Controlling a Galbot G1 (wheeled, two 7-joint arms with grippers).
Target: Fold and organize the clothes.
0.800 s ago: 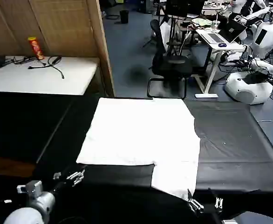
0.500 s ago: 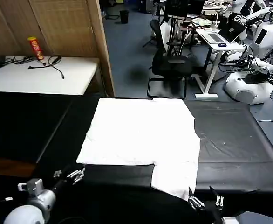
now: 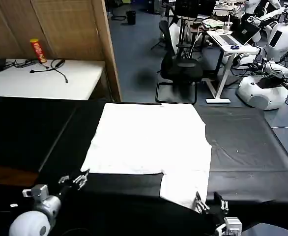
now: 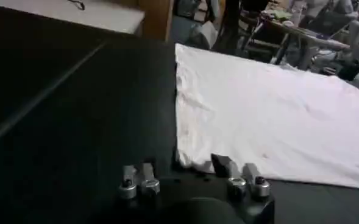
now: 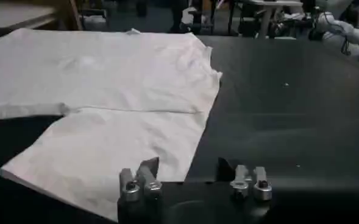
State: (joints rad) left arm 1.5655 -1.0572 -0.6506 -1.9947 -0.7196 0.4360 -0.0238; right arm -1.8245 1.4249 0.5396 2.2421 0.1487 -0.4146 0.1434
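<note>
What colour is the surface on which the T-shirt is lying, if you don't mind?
Black. The white T-shirt lies on a black tabletop, clearest in the head view.

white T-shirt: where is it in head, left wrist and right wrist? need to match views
Head view: T-shirt lies mid-frame on the black table, one flap reaching the near edge by the right hand.
Left wrist view: it spreads just beyond the open left hand.
Right wrist view: it spreads beyond the open right hand, the flap nearest.
Shared landmark: the step in the shirt's near edge.
</note>
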